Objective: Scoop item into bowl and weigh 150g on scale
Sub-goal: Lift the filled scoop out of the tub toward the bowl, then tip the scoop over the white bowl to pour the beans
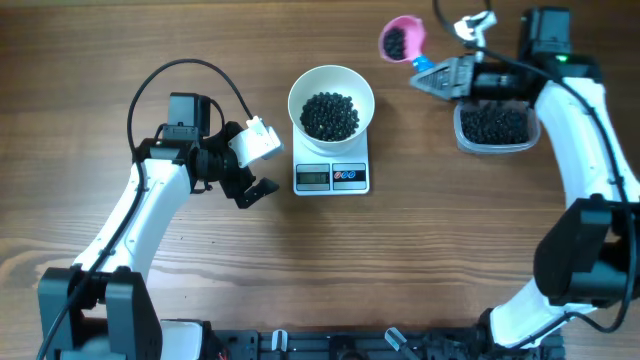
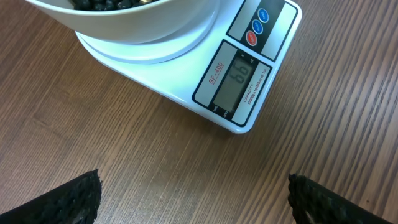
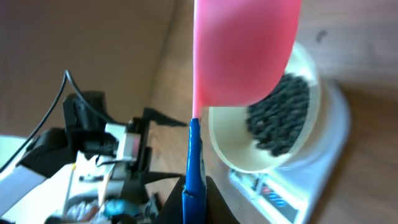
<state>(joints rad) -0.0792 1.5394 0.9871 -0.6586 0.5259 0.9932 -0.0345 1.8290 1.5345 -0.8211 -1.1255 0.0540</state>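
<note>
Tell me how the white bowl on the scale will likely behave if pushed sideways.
The bowl looks smooth and rests on the flat scale, so it would probably slide rather than stay put. The heap of beads sits low inside, so tipping seems unlikely. The beads are round and loose, so a sharp push may make them shift.

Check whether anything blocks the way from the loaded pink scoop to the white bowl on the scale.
Nothing visible does. The right pincer holds the bead-filled pink scoop just right of the bowl, with only bare table between. The open left pincer sits on the scale's other side, off that path.
</note>
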